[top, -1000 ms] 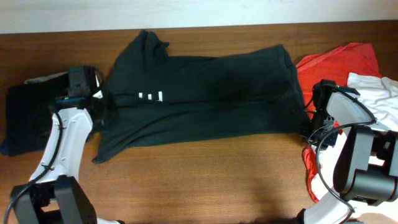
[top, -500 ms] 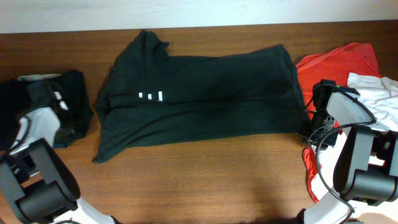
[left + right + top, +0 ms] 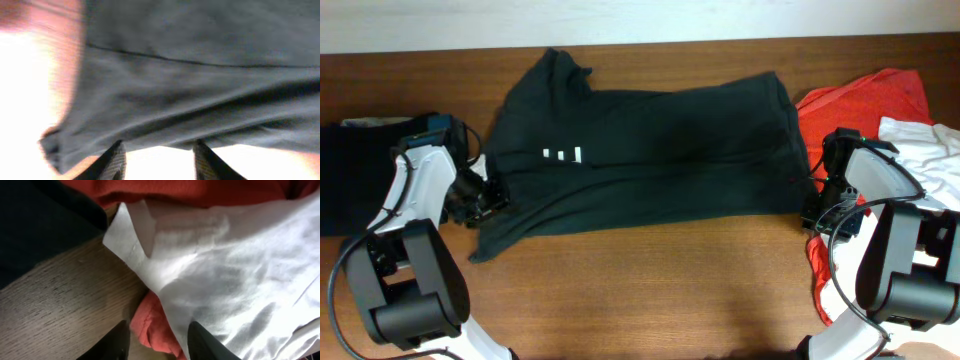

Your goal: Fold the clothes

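Across table centre: black T-shirt lies flat-ish, rumpled, not yet a finished fold.

Change noted: half a sec ago my left arm was swung out over the dark garment at far left. It is now back at the shirt, with my left gripper at its lower-left edge. Shirt outline and white lettering show no shift vs. both earlier views. My right arm has not moved.

Judgement: no fold made in this interval. Left arm has repositioned for a fresh grab at that corner.

Orientation: long axis runs left-right across the table. Hem end appears to point to my right arm. Lettering and the bunched top-left flap sit toward my left, so prob. the neck end. A lower-left tail trails toward the near edge.

Left gripper, wrist view: fingers apart, dark fabric edge just beyond the tips, nothing held.

Right gripper: at the shirt's right end. Wrist view shows fingers apart over the white garment and red garment, gripping neither.
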`<state>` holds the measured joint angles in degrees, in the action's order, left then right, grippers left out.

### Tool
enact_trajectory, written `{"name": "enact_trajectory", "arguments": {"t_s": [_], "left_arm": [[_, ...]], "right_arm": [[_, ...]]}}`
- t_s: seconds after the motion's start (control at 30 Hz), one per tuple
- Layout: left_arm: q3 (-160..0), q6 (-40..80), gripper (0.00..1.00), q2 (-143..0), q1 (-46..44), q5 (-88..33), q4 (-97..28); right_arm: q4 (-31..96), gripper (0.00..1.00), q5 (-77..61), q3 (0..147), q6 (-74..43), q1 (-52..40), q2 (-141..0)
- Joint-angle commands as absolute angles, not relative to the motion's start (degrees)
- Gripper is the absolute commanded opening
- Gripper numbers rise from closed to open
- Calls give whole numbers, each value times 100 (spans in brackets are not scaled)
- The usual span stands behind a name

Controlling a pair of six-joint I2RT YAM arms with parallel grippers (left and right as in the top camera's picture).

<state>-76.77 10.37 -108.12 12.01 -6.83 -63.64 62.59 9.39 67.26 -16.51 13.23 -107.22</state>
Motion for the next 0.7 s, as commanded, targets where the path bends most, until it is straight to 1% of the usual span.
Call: {"name": "enact_trajectory", "arguments": {"t_s": [0.0, 0.03, 0.07, 0.1, 0.2, 0.27, 0.33, 0.37, 0.4, 0.43, 0.47, 0.5, 0.53, 0.57, 0.6, 0.67], "left_arm": [[-7323, 1636, 56, -10748, 1203, 307, -6342], [-7214, 1651, 59, -10750, 1203, 342, -6261], [-7111, 1651, 65, -10753, 1203, 351, -6213], [-7039, 1651, 69, -10768, 1203, 355, -6156], [-6908, 1673, 75, -10792, 1203, 635, -6001], [-6731, 1673, 75, -10794, 1203, 631, -5706], [-6545, 1671, 58, -10794, 1203, 561, -5527], [-6458, 1671, 40, -10794, 1203, 521, -5498], [-6399, 1671, 28, -10794, 1203, 523, -5476], [-6370, 1667, 1, -10794, 1203, 552, -5476], [-6368, 1669, 0, -10794, 1212, 716, -5520], [-6379, 1682, 0, -10787, 1243, 908, -5594], [-6399, 1772, 0, -10787, 1288, 1041, -5686], [-6436, 1865, 0, -10787, 1380, 1175, -5837], [-6523, 1887, 0, -10787, 1564, 1341, -6088], [-6672, 2014, 0, -10785, 1831, 1334, -6388]], "right_arm": [[6265, 51, 902, 6681, -1695, 1323, -10753], [6265, 53, 871, 6681, -1695, 1323, -10753], [6265, 53, 836, 6681, -1693, 1323, -10753], [6263, 54, 819, 6681, -1693, 1323, -10753], [6263, 54, 819, 6681, -1693, 1323, -10753], [6263, 54, 819, 6681, -1693, 1323, -10753], [6267, 54, 819, 6681, -1693, 1323, -10753], [6276, 54, 816, 6681, -1695, 1323, -10753], [6283, 54, 816, 6681, -1695, 1323, -10753], [6289, 54, 814, 6681, -1695, 1323, -10753], [6335, 53, 794, 6681, -1695, 1323, -10753], [6375, 49, 794, 6681, -1695, 1323, -10753], [6462, 38, 788, 6681, -1695, 1323, -10753], [6560, 18, 755, 6681, -1695, 1323, -10753], [6737, 4, 626, 6681, -1697, 1323, -10753], [7081, 4, 325, 6681, -1697, 1323, -10750]]}}
